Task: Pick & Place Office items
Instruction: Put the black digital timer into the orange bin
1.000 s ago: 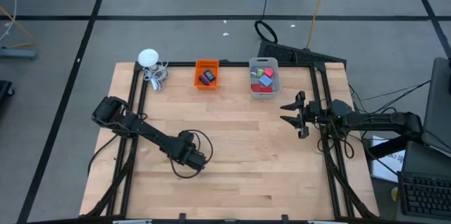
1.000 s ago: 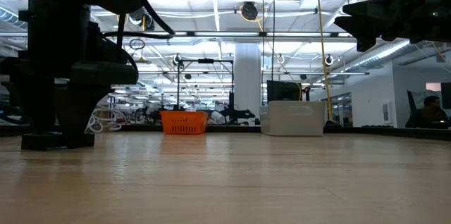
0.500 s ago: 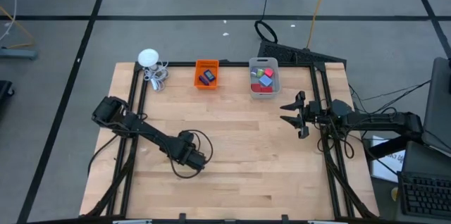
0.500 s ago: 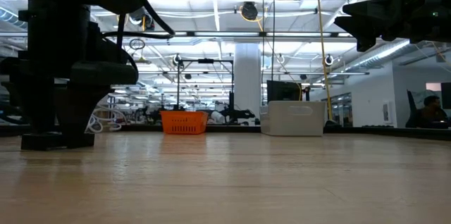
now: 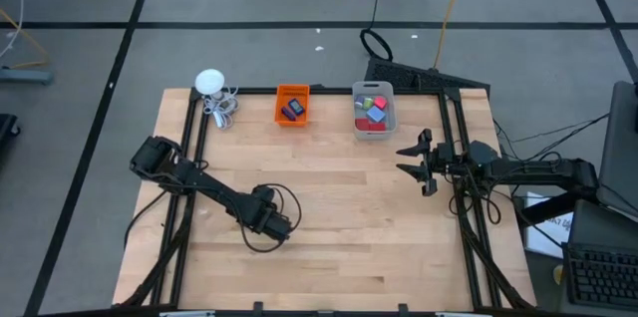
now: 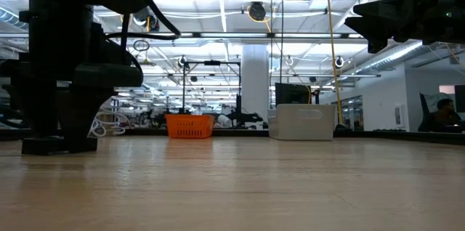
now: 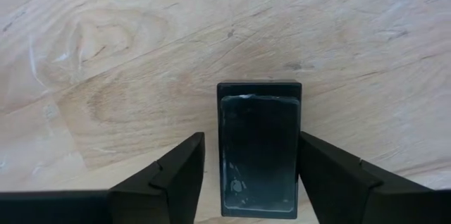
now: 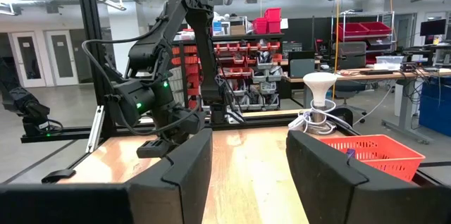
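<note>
A black flat rectangle (image 7: 258, 150), one of the office items, lies flat on the wooden table. My left gripper (image 7: 251, 175) points down over it, open, with one finger along each long side. Wood shows between one finger (image 7: 184, 171) and the item; the other finger (image 7: 325, 171) stands right at its edge. In the high view this gripper (image 5: 280, 225) is left of centre, toward the near edge, and hides the item. My right gripper (image 5: 409, 158) hangs open and level above the table's right side, with nothing in it. My left gripper straddles the black rectangle from above, its fingers lying along the long sides. One finger is plainly clear of the item. Whether the other finger touches the long edge (image 7: 300, 146) I cannot tell. The item lies flat on the table.
At the far edge stand an orange bin (image 5: 292, 105) with dark pieces and a clear grey bin (image 5: 373, 110) with red, pink and blue pieces. A white round gadget (image 5: 209, 83) with a coiled cable sits at the far left corner. Bare wood (image 5: 349, 217) lies between the arms.
</note>
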Controlling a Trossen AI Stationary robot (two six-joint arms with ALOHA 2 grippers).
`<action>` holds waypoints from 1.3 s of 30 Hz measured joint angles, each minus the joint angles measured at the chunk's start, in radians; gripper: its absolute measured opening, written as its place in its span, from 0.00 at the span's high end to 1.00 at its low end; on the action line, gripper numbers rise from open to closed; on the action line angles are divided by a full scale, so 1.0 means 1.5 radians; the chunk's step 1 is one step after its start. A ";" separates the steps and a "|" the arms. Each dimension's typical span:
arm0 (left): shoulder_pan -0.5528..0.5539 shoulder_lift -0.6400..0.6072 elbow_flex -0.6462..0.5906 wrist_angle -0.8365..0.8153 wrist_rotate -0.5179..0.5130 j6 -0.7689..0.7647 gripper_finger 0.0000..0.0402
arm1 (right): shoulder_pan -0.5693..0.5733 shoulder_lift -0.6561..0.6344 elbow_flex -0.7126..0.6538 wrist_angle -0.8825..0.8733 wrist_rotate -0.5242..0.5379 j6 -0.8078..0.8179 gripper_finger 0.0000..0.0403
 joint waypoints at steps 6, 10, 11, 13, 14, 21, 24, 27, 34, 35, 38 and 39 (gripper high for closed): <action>0.000 0.000 0.001 0.009 -0.004 0.000 0.59 | 0.000 0.000 0.000 0.000 0.000 0.000 0.58; 0.000 0.000 0.001 0.024 -0.011 0.001 0.62 | 0.000 0.000 0.000 0.000 0.000 0.000 0.58; 0.000 0.000 0.001 0.027 -0.011 0.002 0.62 | 0.000 0.000 0.000 0.000 0.000 0.000 0.58; 0.000 0.000 0.000 0.027 -0.011 0.001 0.60 | 0.000 0.000 0.000 0.000 0.000 0.000 0.58; 0.000 0.000 0.000 0.027 -0.011 0.002 0.58 | 0.000 0.000 0.000 0.000 0.000 0.000 0.58; 0.000 0.000 0.000 0.028 -0.012 0.005 0.56 | 0.000 0.000 0.000 0.000 0.000 0.000 0.58; 0.000 0.000 0.001 0.029 -0.012 0.005 0.62 | 0.000 0.000 0.000 0.000 0.000 0.000 0.58; 0.000 0.000 0.001 0.029 -0.012 0.004 0.62 | 0.000 0.000 0.000 0.000 0.000 0.000 0.58; 0.000 0.000 0.001 0.029 -0.012 0.002 0.55 | 0.000 0.000 0.000 0.000 0.000 0.000 0.58; 0.000 0.000 0.001 0.029 -0.012 0.002 0.55 | 0.000 0.000 0.000 0.000 0.000 0.000 0.58; 0.000 0.000 0.001 0.029 -0.012 0.002 0.58 | 0.000 0.000 0.000 0.000 0.000 0.000 0.58; 0.000 0.000 0.001 0.029 -0.012 0.002 0.60 | 0.000 0.000 0.000 0.000 0.000 0.000 0.58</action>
